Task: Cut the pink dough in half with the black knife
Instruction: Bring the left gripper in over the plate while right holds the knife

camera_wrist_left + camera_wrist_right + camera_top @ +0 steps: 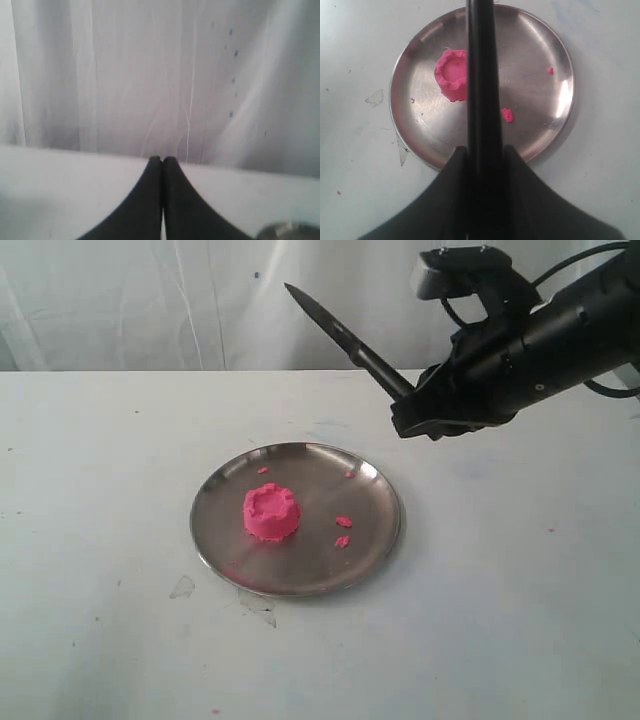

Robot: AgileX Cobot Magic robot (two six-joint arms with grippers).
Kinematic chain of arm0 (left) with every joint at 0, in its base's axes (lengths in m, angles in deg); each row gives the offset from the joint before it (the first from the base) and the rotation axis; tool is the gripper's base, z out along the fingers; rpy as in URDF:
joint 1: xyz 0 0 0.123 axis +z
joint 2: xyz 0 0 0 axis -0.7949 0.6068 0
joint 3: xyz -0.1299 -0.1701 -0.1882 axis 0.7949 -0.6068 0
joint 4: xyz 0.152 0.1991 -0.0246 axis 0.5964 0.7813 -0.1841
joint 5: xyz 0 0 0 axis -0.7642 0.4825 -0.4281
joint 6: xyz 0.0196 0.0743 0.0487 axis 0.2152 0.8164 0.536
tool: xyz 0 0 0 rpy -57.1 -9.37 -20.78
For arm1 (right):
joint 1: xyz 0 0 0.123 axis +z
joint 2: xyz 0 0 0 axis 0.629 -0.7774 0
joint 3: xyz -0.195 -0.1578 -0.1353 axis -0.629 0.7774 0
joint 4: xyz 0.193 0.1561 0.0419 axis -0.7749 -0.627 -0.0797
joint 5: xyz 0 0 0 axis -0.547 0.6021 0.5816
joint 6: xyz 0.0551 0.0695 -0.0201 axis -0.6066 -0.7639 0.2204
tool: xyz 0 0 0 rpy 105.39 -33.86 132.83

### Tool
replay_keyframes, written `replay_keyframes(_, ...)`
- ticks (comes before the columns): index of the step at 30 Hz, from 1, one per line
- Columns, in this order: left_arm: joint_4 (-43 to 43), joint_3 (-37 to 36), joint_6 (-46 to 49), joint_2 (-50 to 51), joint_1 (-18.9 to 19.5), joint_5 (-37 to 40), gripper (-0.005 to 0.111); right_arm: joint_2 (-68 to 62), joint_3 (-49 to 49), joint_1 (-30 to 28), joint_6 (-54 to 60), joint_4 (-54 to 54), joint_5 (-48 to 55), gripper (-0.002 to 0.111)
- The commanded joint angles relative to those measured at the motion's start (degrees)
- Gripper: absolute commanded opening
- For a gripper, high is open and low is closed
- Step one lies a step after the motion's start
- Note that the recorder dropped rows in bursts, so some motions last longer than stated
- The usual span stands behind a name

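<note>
White tabletop point(100, 540) and a pale curtain point(150, 300) are all that frame this job. Your right gripper point(432, 412) has its jaws clamped on the handle of the black knife point(345, 338). In the exterior view the blade rises out of the grip toward ten o'clock, with its tip high in the air and clear of everything. Your left gripper point(162, 161) has its jaws pressed together on nothing.

The steel plate point(320, 565) lies at about seven o'clock from the knife hand. The pink dough point(271, 512), one whole dimpled mound, rests on it just toward nine o'clock of the plate's centre. Small crumbs point(343, 522) lie toward three o'clock. No cut is made yet.

To do this well, I'd say level the blade first and centre its edge across the middle of the mound. Then press straight down to the steel. A slanted entry would likely shove the soft mound aside or slide the plate.
</note>
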Motion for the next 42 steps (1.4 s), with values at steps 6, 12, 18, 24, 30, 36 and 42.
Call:
replay_keyframes(6, -12.0, 9.1, -12.9, 4.6, -0.3, -40.9, 0.000, 0.6, 0.8, 0.2, -1.0, 1.0, -0.5, 0.000)
replay_keyframes(12, -6.9, 24.2, 20.1, 20.2, -0.3, -9.1, 0.000, 0.6, 2.6, 0.2, -1.0, 1.0, -4.2, 0.000)
replay_keyframes(18, -6.7, 25.1, 29.4, 49.2, -0.4, -4.9, 0.000, 0.5, 3.6, 0.2, -1.0, 0.9, -5.7, 0.000)
replay_keyframes(24, -3.4, 25.1, -8.5, 68.8, -5.6, -3.2, 0.000, 0.5, 3.6, 0.2, -1.0, 1.4, -2.1, 0.000)
replay_keyframes(30, 51.2, 25.2, -25.3, 75.5, -18.5, -22.5, 0.000, -0.3, 3.6, 0.2, -1.0, 1.6, -0.8, 0.000)
replay_keyframes(36, 68.7, 32.6, -44.6, 80.5, -28.4, 0.0, 0.000, -4.4, 3.4, 0.3, -1.0, 1.9, 0.7, 0.000)
replay_keyframes(42, 67.9, 39.1, -42.3, 83.3, -31.9, 21.8, 0.000, -5.2, 3.3, 3.6, -2.3, 8.0, 0.2, 0.000)
